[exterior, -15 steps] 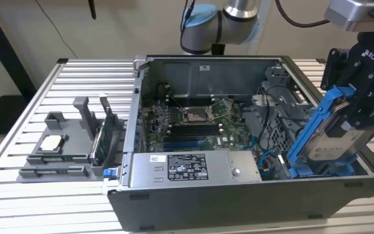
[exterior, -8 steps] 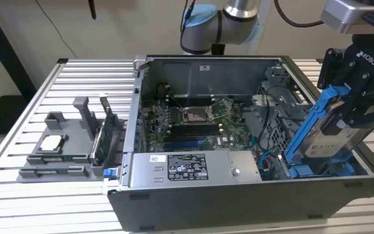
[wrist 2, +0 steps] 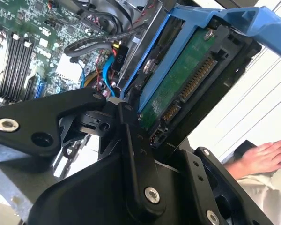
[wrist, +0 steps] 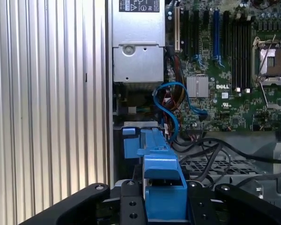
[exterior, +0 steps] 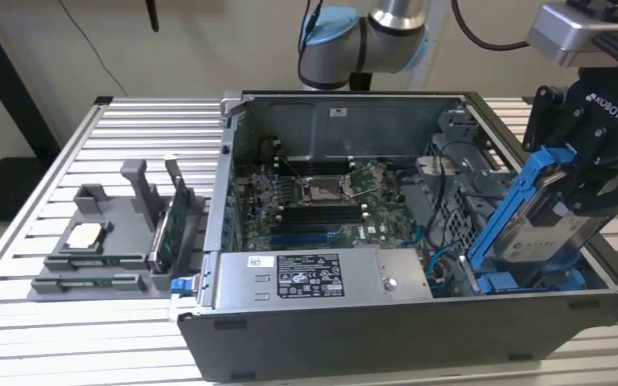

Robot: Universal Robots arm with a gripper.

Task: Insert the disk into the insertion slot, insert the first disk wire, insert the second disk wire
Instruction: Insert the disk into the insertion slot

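While the fingers [exterior: 586, 191] are clamped on the disk [exterior: 541, 232], it hangs tilted over the end of the case [exterior: 417, 342] at the exterior view's right, with its lower edge just above the slot [exterior: 526, 283] and not yet seated. Your main risk, as I judge it, is that tilt. If the blue carrier meets the slot's clips at an angle, it could wedge or twist in the grip. The blue cables [wrist: 172, 108] loop close beside the slot's mouth in the first wrist view, so a corner drifting toward the board could snag or pinch 1 of them. Those may be the 2 wires you need later. In the second wrist view a person's hand [wrist 2: 264, 155] rests nearby outside the case, so keep your path away from it. Room is generous above the open case. Lower down it narrows, with the case's side wall just beside the disk on 1 side and the cage [exterior: 462, 201] and cabling on the other. The power supply [exterior: 320, 277] stands well apart.
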